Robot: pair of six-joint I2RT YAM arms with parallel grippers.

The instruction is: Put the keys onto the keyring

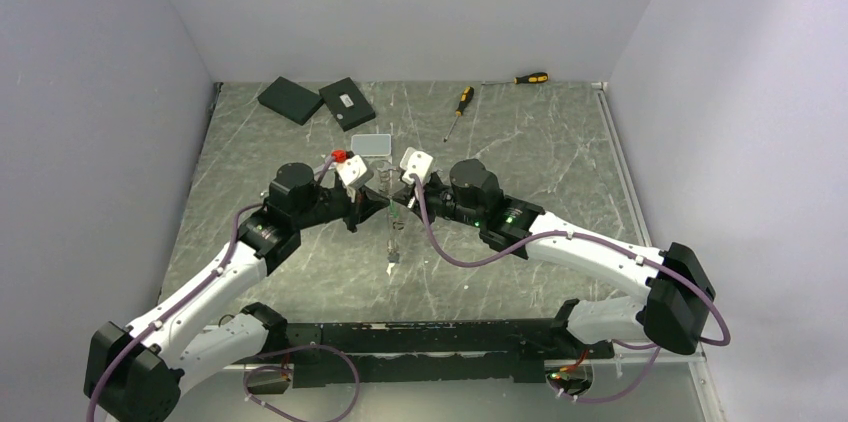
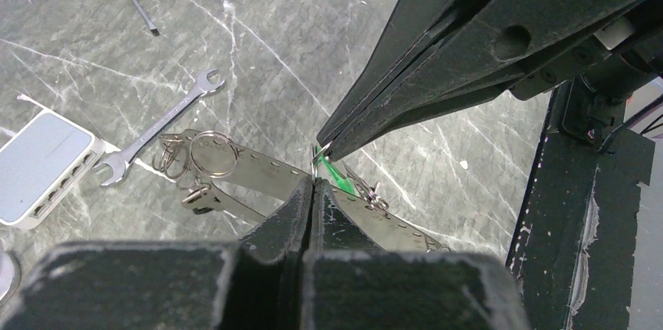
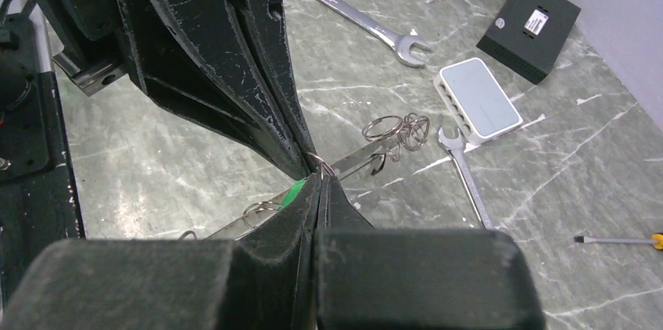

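From above, the left end effector (image 1: 382, 204) and right end effector (image 1: 400, 202) meet tip to tip near the white box (image 1: 372, 145). The left wrist shows both closed tight at the keyring (image 2: 317, 159), a thin wire ring right of the white box, the green-tagged key (image 2: 336, 175) just beside it. From the right wrist we cannot tell which one grips the wire. We judge it light, springy, slippery: pinch the wire, not the tag.
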